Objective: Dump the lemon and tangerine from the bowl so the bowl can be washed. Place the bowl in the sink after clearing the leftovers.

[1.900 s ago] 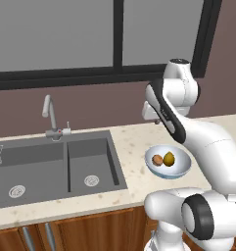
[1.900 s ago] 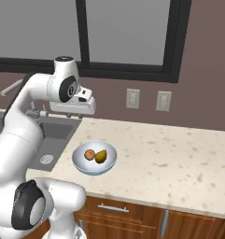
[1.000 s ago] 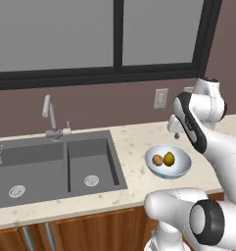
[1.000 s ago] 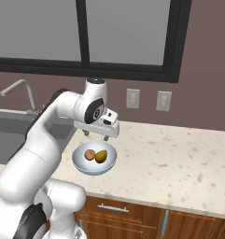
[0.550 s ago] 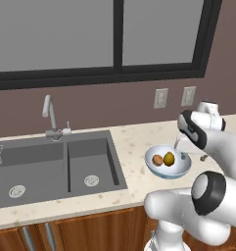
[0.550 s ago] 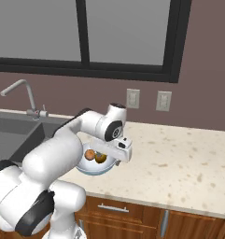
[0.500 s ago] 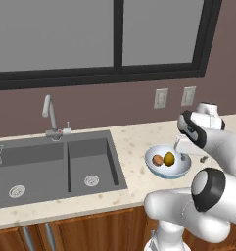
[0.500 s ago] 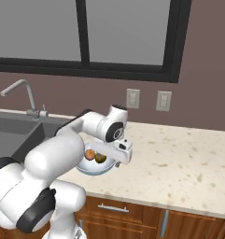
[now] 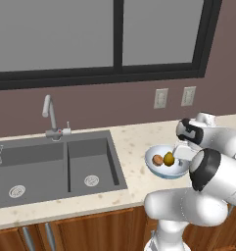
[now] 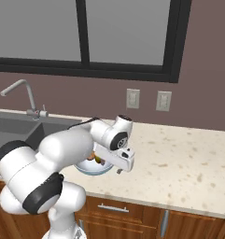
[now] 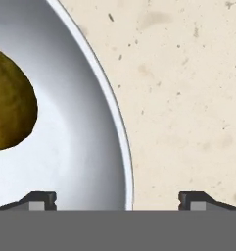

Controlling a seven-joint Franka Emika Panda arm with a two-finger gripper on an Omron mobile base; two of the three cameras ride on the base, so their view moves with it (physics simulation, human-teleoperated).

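The bowl (image 9: 164,165) sits right of centre in the left base view, on the surface (image 9: 134,142), holding the tangerine (image 9: 158,160) and lemon (image 9: 169,158). The gripper (image 11: 117,200), jaws wide, straddles its rim. The sink (image 9: 51,166) lies at left. No writing shows.

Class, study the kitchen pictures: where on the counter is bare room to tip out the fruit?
Bare counter stretches right of the bowl toward the wall outlets. A narrower strip lies between bowl and sink. It is crowded at the bowl's right rim, where the gripper straddles it.
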